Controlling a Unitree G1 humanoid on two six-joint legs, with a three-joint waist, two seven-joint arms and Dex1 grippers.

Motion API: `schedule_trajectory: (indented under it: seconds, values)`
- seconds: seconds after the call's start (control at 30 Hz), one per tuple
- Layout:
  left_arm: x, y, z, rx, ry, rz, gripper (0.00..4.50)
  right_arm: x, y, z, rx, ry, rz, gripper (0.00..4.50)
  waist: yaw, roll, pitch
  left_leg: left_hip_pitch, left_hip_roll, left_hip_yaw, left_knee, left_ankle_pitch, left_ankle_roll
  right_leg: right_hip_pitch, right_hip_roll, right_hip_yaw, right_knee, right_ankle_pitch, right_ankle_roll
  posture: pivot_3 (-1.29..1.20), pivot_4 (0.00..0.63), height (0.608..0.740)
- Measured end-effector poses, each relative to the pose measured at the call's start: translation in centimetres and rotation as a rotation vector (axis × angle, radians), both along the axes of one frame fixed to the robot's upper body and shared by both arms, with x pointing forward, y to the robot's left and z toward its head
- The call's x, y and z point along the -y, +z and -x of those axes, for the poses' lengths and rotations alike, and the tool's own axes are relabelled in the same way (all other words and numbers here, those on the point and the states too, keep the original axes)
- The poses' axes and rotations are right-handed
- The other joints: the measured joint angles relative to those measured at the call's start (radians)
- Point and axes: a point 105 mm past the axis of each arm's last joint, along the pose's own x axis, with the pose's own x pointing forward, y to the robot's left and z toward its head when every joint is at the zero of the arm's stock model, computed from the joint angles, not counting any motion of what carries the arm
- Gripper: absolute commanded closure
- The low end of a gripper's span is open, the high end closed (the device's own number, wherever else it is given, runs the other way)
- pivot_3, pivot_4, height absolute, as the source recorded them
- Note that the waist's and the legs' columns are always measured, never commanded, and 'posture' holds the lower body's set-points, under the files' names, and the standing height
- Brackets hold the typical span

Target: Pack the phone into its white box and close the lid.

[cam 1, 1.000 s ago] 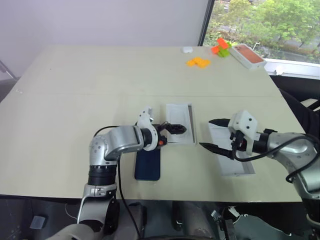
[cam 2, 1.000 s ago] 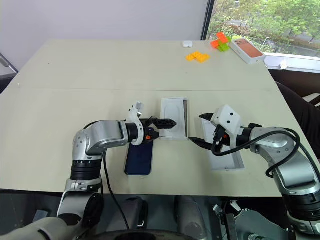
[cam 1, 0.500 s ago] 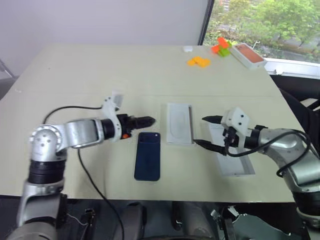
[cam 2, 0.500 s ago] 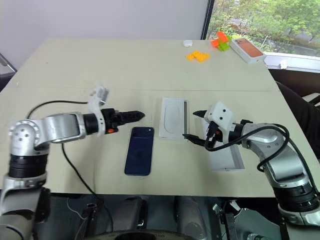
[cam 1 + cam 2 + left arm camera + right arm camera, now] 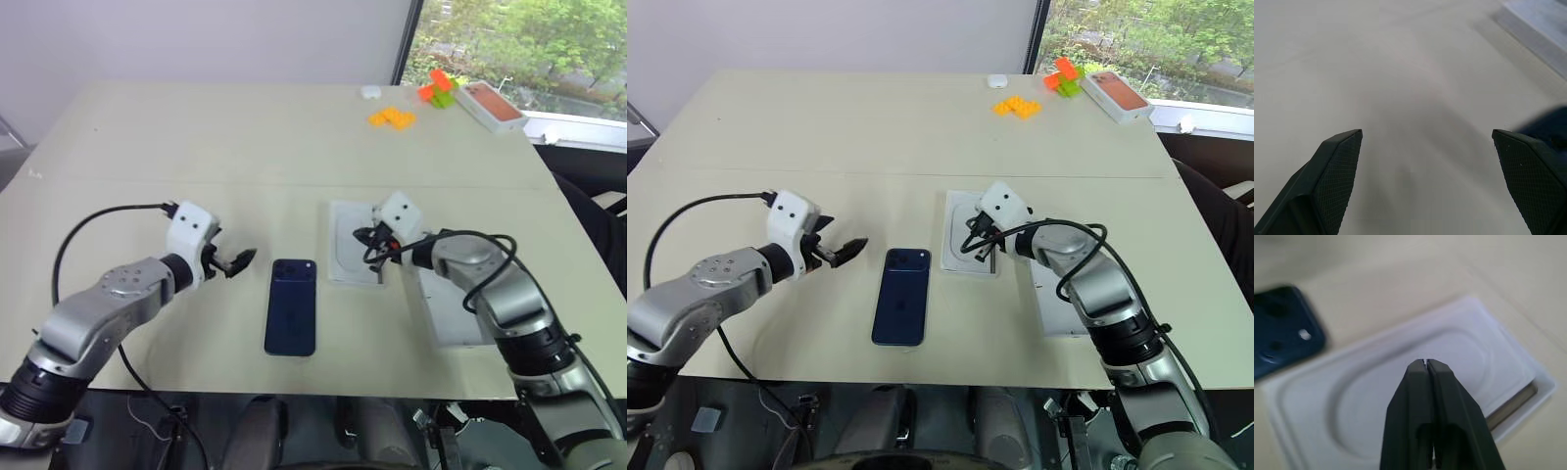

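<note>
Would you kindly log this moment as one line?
phone: on table, unpacked | left gripper: open, beside phone | right gripper: shut, over insert

Bright even daylight from the window, soft shadows on the table, wrist views blurred

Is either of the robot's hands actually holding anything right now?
No. The left tool is open over bare table; the right tool is shut on nothing above the white insert.
</note>
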Motion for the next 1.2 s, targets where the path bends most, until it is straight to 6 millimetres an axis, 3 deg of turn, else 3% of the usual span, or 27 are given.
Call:
schedule_trajectory:
  seconds: [0.13,0.47,0.93,1.2]
  values:
    - [1.4,-0.9,1.6,-0.037,-0.113,0.073,0.00,-0.6,-1.3,-0.2,-0.050,-0.028,0.040,4.46,-0.004,0.001,0.000,-0.005,0.002,0.000,0.001,0.000,0.000,-0.005,0.000,0.000,0.001,0.002,0.003,0.00,0.150,0.740]
    - [2.1,-0.5,4.3,-0.063,-0.277,0.117,0.00,0.1,-1.2,-0.4,-0.106,-0.078,0.087,4.46,-0.006,0.001,0.000,-0.003,0.003,0.001,0.002,-0.001,0.002,-0.003,0.002,-0.001,0.001,0.002,0.003,0.00,0.150,0.740]
    - [2.4,-0.9,4.5,-0.076,-0.302,0.113,0.00,0.6,-0.8,0.6,-0.140,-0.089,0.192,4.46,-0.007,0.001,0.000,-0.003,0.003,0.000,0.003,-0.001,0.002,-0.002,0.002,-0.001,0.002,0.002,0.003,0.00,0.150,0.740]
    - [2.6,-0.8,4.6,-0.080,-0.315,0.110,0.00,-2.2,2.1,0.5,-0.044,0.009,0.143,4.46,-0.022,0.001,0.000,-0.002,0.004,0.000,0.003,-0.001,0.002,-0.003,0.003,-0.001,0.002,0.002,0.003,0.00,0.150,0.740]
